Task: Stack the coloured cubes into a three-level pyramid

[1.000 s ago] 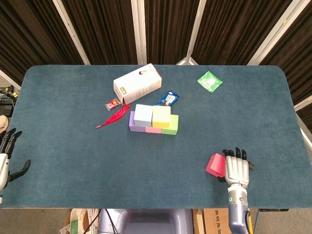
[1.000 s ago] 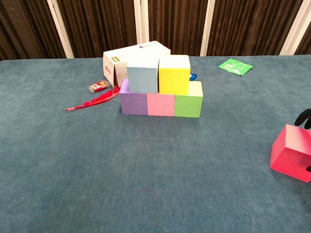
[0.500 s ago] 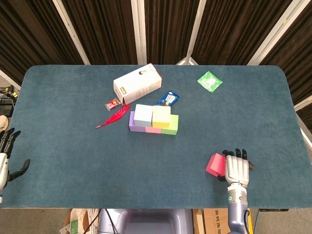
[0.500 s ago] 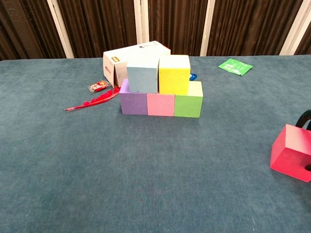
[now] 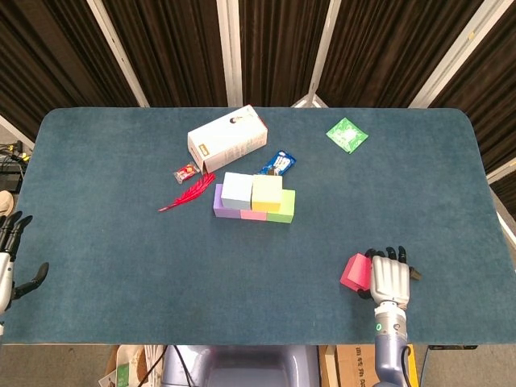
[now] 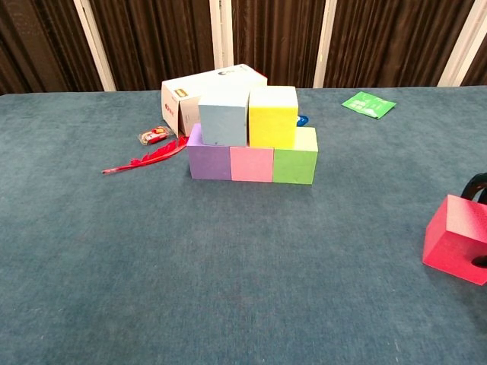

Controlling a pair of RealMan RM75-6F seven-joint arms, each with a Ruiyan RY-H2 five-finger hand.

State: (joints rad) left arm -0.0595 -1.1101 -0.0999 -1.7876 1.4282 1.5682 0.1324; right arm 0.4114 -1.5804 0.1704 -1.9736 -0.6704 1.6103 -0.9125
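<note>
Sitting on the worktop (image 5: 121, 242), well apart from the block stack (image 5: 254, 198), the red cube (image 5: 355, 272) touches the right hand (image 5: 389, 276); whether its fingers (image 5: 393, 254) clamp it, I cannot tell. The left hand (image 5: 10, 258) has fingers apart.

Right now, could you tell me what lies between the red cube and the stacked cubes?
Nothing: only bare blue table lies between the red cube, beside the right robot hand, and the green cube at the stack's near corner. Both views show that stretch empty.
</note>
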